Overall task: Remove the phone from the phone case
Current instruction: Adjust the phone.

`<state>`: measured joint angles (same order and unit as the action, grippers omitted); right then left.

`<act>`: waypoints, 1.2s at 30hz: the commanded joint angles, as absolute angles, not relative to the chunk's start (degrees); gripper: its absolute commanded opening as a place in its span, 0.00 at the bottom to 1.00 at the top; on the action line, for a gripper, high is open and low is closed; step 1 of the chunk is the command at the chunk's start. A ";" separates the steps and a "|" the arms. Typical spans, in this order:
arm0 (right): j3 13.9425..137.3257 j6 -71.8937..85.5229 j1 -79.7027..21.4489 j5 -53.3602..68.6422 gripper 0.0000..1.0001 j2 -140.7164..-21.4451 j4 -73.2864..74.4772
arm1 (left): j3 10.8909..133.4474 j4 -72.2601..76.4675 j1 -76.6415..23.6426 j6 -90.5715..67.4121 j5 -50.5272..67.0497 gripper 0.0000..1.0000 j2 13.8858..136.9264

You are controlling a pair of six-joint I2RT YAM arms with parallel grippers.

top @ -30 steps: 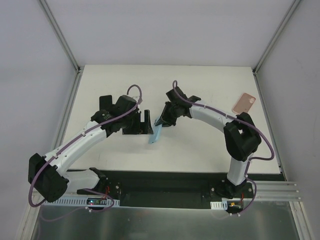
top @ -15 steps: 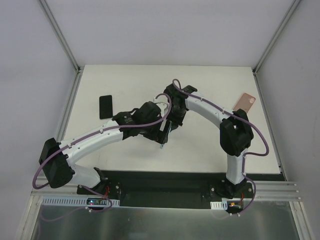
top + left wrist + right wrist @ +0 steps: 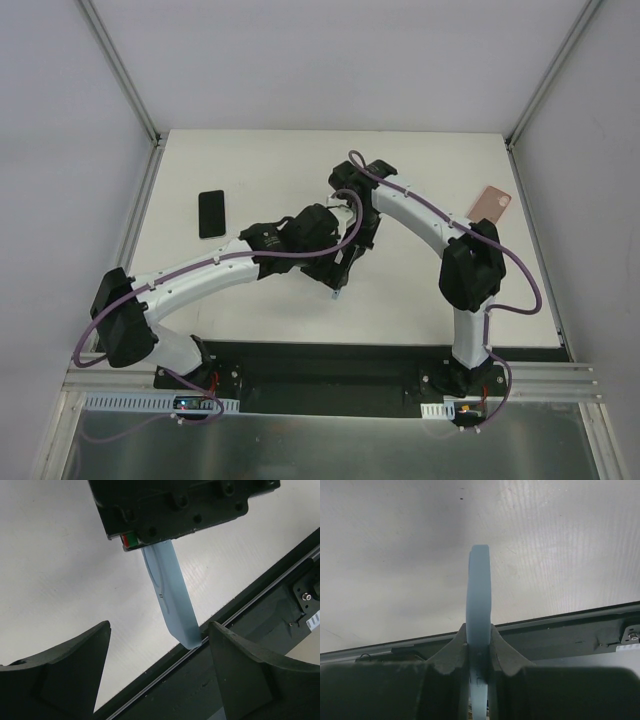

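My right gripper (image 3: 479, 630) is shut on a light blue phone case (image 3: 479, 580), held edge-on above the table. The same case (image 3: 170, 595) hangs down from the right gripper's black body in the left wrist view. My left gripper (image 3: 160, 630) is open, and the case's free end lies between its fingers, close to the right finger (image 3: 235, 655); I cannot tell whether they touch. From above, both grippers meet at mid-table, the left gripper (image 3: 340, 265) just in front of the right gripper (image 3: 352, 238). A black phone (image 3: 211, 213) lies flat at the left, apart from both arms.
A pink phone case (image 3: 489, 205) lies near the table's right edge. The black front rail (image 3: 240, 625) runs just beyond the blue case's end. White walls enclose the table on the left, back and right.
My left arm has swung right, away from the black phone, and brought its open fingers around the blue case's end. The right gripper has carried the case slightly right and nearer.
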<state>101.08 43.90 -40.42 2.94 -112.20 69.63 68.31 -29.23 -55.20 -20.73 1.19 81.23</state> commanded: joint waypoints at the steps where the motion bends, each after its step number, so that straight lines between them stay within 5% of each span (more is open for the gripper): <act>1: 103.62 43.25 -40.52 2.81 0.01 -110.39 75.76 | 71.28 -28.56 -56.25 -18.90 0.26 0.75 83.40; 13: 104.85 42.89 -40.61 3.69 0.01 -109.86 76.90 | 73.39 -29.44 -60.73 -18.54 -7.11 0.59 87.10; 19: 105.12 42.54 -40.78 4.39 0.01 -110.13 76.82 | 74.35 -30.23 -61.70 -18.98 -8.96 0.32 88.68; 22: 104.94 41.40 -40.87 4.48 0.01 -109.95 76.20 | 74.79 -30.76 -61.79 -19.51 -9.66 0.00 88.95; 26: 101.80 39.64 -40.61 4.83 0.03 -107.42 73.13 | 74.71 -31.64 -61.70 -20.48 -12.74 0.00 87.90; 27: 100.21 39.64 -40.43 5.09 0.09 -106.53 70.34 | 74.53 -31.64 -61.70 -20.57 -13.70 0.00 87.46; 28: 98.63 39.46 -39.99 5.79 0.28 -105.39 68.57 | 74.27 -31.73 -61.70 -20.74 -14.06 0.00 86.41; 30: 94.14 39.02 -39.03 6.85 0.49 -102.14 63.29 | 73.22 -31.73 -61.70 -21.00 -14.59 0.00 84.56; 36: 89.48 33.23 -35.16 8.88 0.70 -95.11 55.21 | 68.47 -31.29 -60.13 -22.15 -10.91 0.00 79.03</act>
<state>91.02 38.65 -37.67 6.31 -102.37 61.84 70.19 -32.21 -61.45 -22.63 -12.27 85.41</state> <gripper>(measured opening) 0.657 0.096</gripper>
